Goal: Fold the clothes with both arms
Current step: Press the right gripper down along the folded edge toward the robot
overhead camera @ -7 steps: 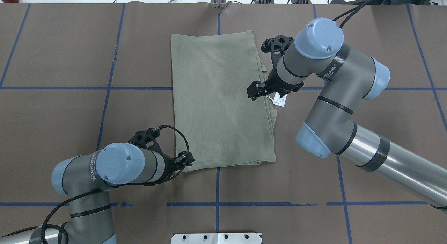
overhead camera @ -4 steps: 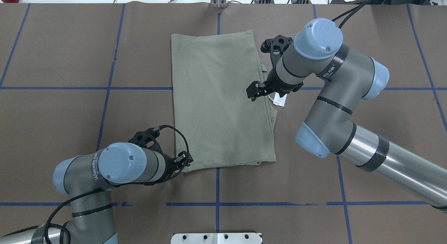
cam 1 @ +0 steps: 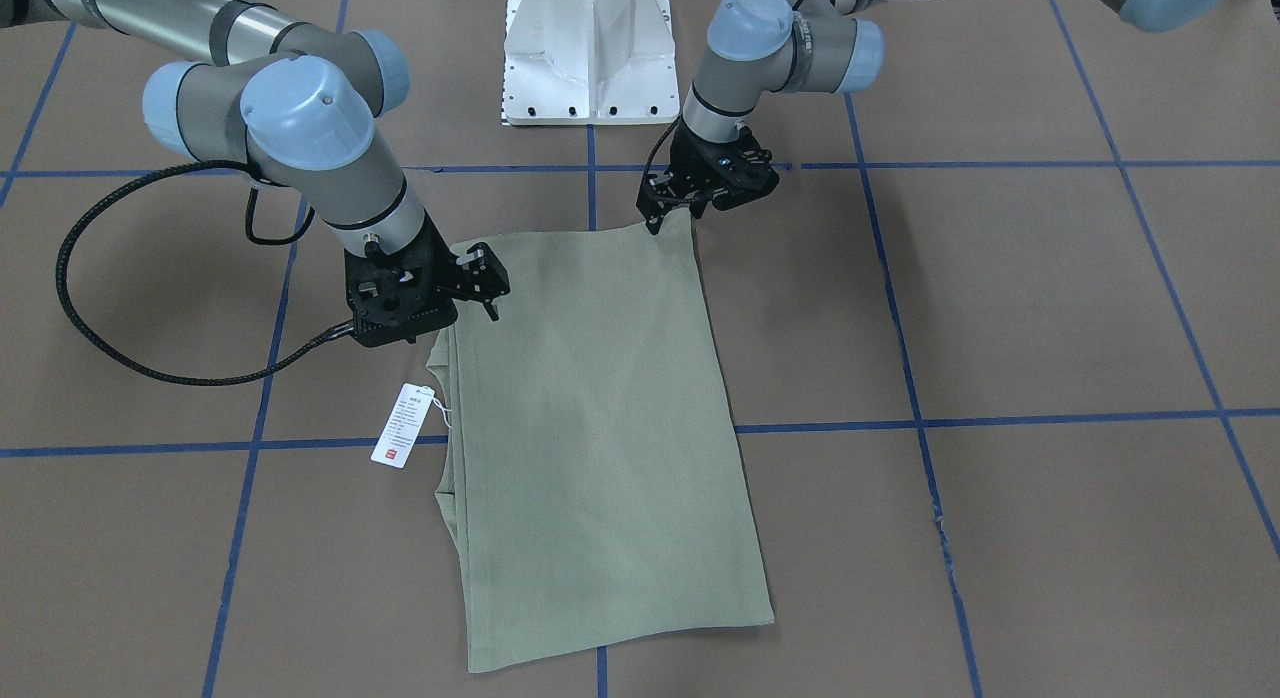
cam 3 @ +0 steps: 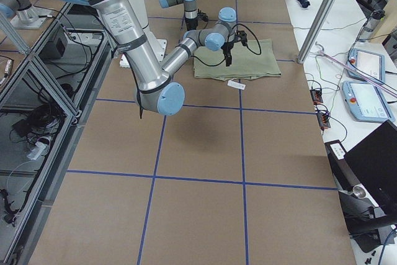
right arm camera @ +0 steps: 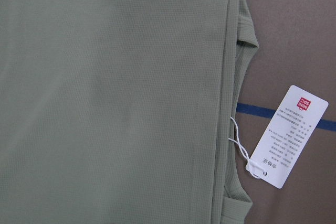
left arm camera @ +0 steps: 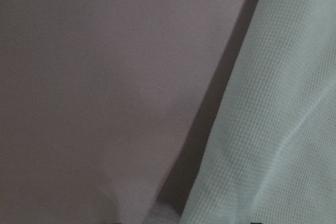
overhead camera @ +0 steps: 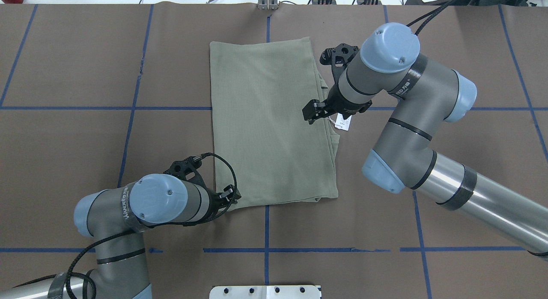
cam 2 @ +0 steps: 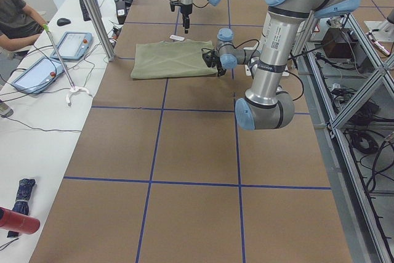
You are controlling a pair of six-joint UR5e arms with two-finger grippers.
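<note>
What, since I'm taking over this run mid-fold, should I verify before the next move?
1. Shirt flat, folded to a long rectangle: ok.
2. Left gripper at the shirt's near-left corner: ok.
3. Left gripper's hold on that corner: cannot tell.
4. Right gripper at a matching corner: not ok, it hangs over the shirt's right edge about mid-length.
5. Hang tag tucked in: not ok, it lies out on the table beside that edge.

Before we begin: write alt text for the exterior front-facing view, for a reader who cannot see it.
A pale sage-green knit shirt, folded into a long rectangle, lies on a brown table with blue tape lines. The left black gripper is at a far corner, the right black gripper over the opposite edge, near a white hang tag.
</note>
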